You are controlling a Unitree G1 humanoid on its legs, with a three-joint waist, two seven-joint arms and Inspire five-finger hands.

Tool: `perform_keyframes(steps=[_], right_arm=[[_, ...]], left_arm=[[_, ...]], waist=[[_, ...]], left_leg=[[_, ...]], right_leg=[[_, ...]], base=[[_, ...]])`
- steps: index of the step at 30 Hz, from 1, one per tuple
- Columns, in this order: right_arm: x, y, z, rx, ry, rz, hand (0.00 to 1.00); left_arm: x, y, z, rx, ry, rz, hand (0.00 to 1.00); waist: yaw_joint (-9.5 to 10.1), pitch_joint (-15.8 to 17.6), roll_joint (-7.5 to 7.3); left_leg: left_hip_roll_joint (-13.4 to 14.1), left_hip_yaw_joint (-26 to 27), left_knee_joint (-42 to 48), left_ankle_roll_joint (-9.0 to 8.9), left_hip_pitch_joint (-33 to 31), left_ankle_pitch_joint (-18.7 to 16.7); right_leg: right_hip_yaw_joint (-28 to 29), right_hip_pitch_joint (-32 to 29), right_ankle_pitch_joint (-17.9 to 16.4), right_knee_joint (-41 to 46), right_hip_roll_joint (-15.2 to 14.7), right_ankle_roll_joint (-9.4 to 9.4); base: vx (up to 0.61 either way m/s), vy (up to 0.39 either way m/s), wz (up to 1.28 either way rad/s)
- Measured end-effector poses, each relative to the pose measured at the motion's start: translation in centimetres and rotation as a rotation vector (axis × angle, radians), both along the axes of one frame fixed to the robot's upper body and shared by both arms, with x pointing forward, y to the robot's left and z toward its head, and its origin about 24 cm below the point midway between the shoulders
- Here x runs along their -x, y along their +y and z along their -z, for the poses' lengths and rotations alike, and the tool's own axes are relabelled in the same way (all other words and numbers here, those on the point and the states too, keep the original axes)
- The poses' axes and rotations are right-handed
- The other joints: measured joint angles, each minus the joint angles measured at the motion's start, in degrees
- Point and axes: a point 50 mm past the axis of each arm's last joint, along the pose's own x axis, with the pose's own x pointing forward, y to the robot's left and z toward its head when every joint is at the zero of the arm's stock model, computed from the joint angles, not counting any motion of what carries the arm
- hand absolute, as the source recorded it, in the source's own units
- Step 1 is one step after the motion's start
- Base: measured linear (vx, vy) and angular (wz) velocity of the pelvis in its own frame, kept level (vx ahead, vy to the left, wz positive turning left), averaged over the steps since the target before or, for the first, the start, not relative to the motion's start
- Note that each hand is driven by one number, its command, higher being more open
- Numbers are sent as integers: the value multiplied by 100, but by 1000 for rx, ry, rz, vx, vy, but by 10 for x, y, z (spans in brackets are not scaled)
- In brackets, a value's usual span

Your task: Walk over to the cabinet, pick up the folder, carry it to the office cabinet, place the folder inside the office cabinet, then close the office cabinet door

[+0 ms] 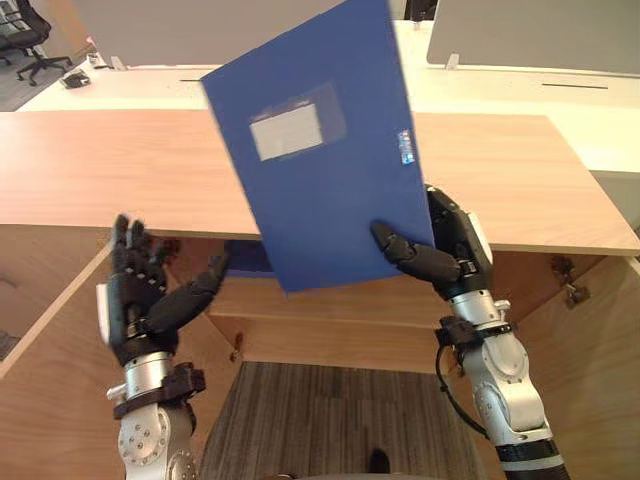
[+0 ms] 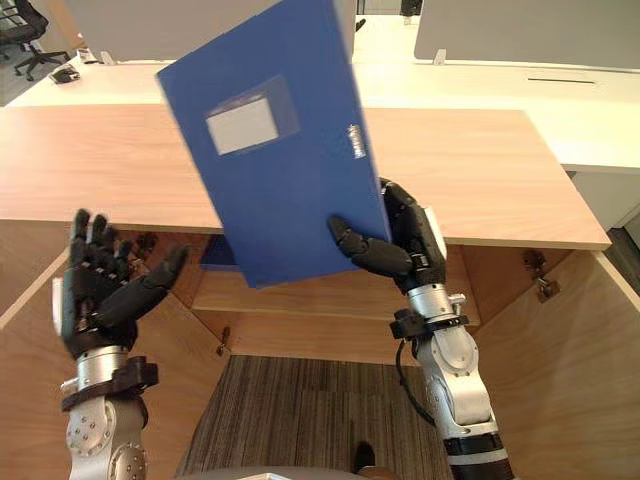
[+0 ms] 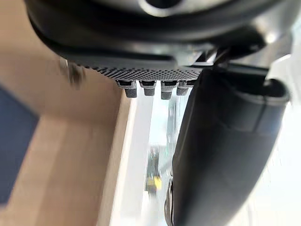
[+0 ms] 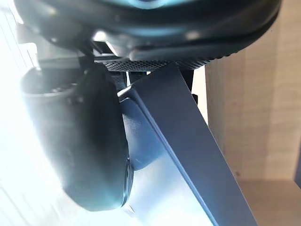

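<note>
A blue folder (image 1: 320, 150) with a pale label stands nearly upright, tilted left, above the front edge of the wooden cabinet top (image 1: 110, 170). My right hand (image 1: 440, 255) is shut on the folder's lower right corner, thumb on the front face and fingers behind. The right wrist view shows the folder's edge (image 4: 188, 155) pinched beside the thumb (image 4: 89, 146). My left hand (image 1: 145, 290) is open, fingers straight and spread, to the lower left of the folder and apart from it. Both cabinet doors stand open below, with a shelf (image 1: 340, 300) inside.
The open left door (image 1: 50, 380) and right door (image 1: 590, 370) flank my arms. Something blue (image 1: 245, 258) lies on the shelf behind the folder. Striped carpet (image 1: 320, 420) lies below. White desks with grey dividers (image 1: 530, 35) stand behind, an office chair (image 1: 25, 35) at far left.
</note>
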Motion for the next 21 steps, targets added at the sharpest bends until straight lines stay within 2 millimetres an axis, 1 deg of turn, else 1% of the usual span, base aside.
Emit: perform_keyframes(steps=[1, 3, 4, 5, 7, 8, 9, 11, 12, 13, 14, 15, 16, 17, 18, 20, 21], right_arm=[[0, 0, -1, -2, -6, 3, 0], [2, 4, -8, -9, -38, -5, 0], [3, 6, -10, -10, -47, -12, 0], [4, 10, -13, -11, -57, -29, 0], [5, 25, -12, -6, -56, -99, 0], [6, 30, -10, -2, -50, -123, 0], [7, 40, -8, 18, -40, -169, 0], [12, 60, -1, 88, -25, -263, 0], [14, 66, 1, 112, -19, -294, 0], [19, 79, 8, 166, -2, -370, 0], [21, 85, 11, 188, 4, -398, 0], [24, 95, 18, 238, 17, -445, 0], [25, 100, 22, 266, 24, -465, 0], [23, 110, 30, 324, 39, -508, 0], [20, 114, 32, 348, 38, -523, 0], [7, 126, 33, 512, -8, -544, 0], [1, 128, 34, 572, -19, -544, 0]], left_arm=[[2, 1, 8, 14, 37, -6, 100], [11, 0, 46, 81, 204, -15, 100], [13, -1, 56, 99, 249, -14, 100], [18, -3, 72, 119, 323, -9, 100], [34, -10, 113, 137, 543, 44, 100], [38, -12, 122, 143, 596, 65, 100], [47, -17, 141, 129, 715, 118, 100], [64, -23, 167, 100, 900, 209, 100], [70, -24, 173, 100, 946, 227, 100], [82, -26, 185, 110, 1035, 243, 100], [86, -26, 189, 107, 1066, 250, 100], [94, -26, 195, 99, 1129, 266, 100], [96, -26, 197, 93, 1151, 273, 100], [93, -22, 197, 67, 1162, 282, 100], [88, -21, 196, 57, 1154, 284, 100], [59, -20, 192, 26, 1100, 300, 100], [46, -22, 189, 18, 1071, 309, 100]], waist=[[1, -1, 0], [-1, -6, -3], [-2, -7, -4], [-11, -12, -6], [-32, -103, -10], [-37, -114, -11], [-39, -115, -13], [-63, -116, -17], [-76, -119, -26], [-84, -129, -56], [-81, -125, -65], [-85, -104, -85], [-85, -86, -97], [-84, 169, -96], [-72, 286, -118], [-80, 785, -22], [-80, 991, 14]], left_leg=[[-2, -1, -1, 0, 0, 1], [-2, -1, -2, -1, -1, 1], [-1, 0, -2, -1, -2, 1], [1, 4, -2, -2, -5, 1], [10, 30, -5, -3, -44, 0], [12, 34, -5, -3, -49, 0], [14, 46, -3, -5, -50, 1], [17, 74, 0, -4, -54, 1], [17, 83, 0, -4, -54, 1], [19, 138, 12, -4, -119, 1], [20, 163, 30, -4, -159, 1], [18, 198, 83, -4, -263, 1], [16, 219, 117, -3, -320, 0], [24, 279, 274, -6, -438, -35], [47, 308, 437, -3, -548, -87], [185, 352, 1329, 15, -1419, -358], [214, 357, 1571, 41, -1681, -407]], right_leg=[[0, 0, 0, 0, -2, 0], [0, -2, -1, -1, -3, 2], [1, -5, -1, -1, -2, 2], [5, -12, -1, -1, -2, 2], [29, -70, -1, -1, -2, 2], [33, -79, -1, -1, -2, 2], [49, -91, -1, -2, -1, 1], [79, -112, 0, -2, 11, 1], [88, -130, 1, -2, 13, 1], [151, -219, 33, -2, 13, 4], [181, -268, 51, -2, 11, 0], [229, -368, 96, -1, 7, -9], [251, -422, 121, -1, 3, -9], [326, -515, 169, 32, -9, -12], [359, -610, 169, 122, -7, -12], [462, -1380, 151, 665, 22, -23], [487, -1616, 150, 835, 40, -22]], base=[[-51, -6, 1], [-46, -9, 0], [0, 0, 0], [0, 0, 0], [-21, -7, -6], [-14, -6, -6], [-15, -5, -6], [-25, -10, -7], [-31, -13, -13], [-27, -6, -16], [-42, -4, -22], [-46, -2, -17], [-101, -6, -22], [-81, -5, -21], [-216, -11, -27], [-325, -13, -24], [-230, -5, -14]])
